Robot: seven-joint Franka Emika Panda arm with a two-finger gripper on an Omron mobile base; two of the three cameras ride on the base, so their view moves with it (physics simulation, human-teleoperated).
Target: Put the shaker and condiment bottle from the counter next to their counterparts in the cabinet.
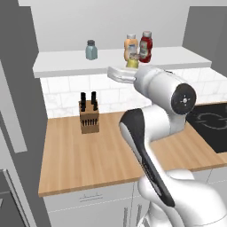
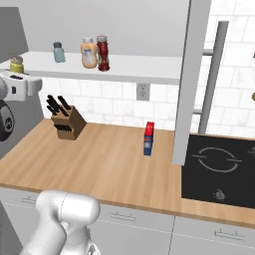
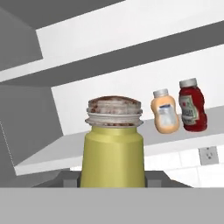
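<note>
The yellow-green shaker (image 3: 113, 148) sits clamped in the gripper (image 3: 113, 179), jaws pinched on its lower body, held upright and lifted to about shelf height. In the right base view it shows at the far left edge, up beside the end of the cabinet (image 2: 124, 69) shelf board. The red condiment bottle (image 2: 102, 53) already stands on that board, just beside the pale orange sauce bottle (image 2: 89, 53) near the upper middle of the frame — so that half looks done.

What's left, I'd judge, is carrying the shaker over to the blue-grey shaker (image 2: 59, 52), which stands apart from the bottles, toward the upper left. The good way is to keep the shaker level, bring its base clearly above the shelf's front lip before pushing inward, and aim for the open stretch of board beside the blue-grey one — near it, not bumping it. Set the base flat on the board before letting go; released tilted or high, it could topple. On the counter (image 2: 99, 164) below, the knife block (image 2: 67, 122) and a small red-and-blue box (image 2: 148, 138) are well out of the way.
</note>
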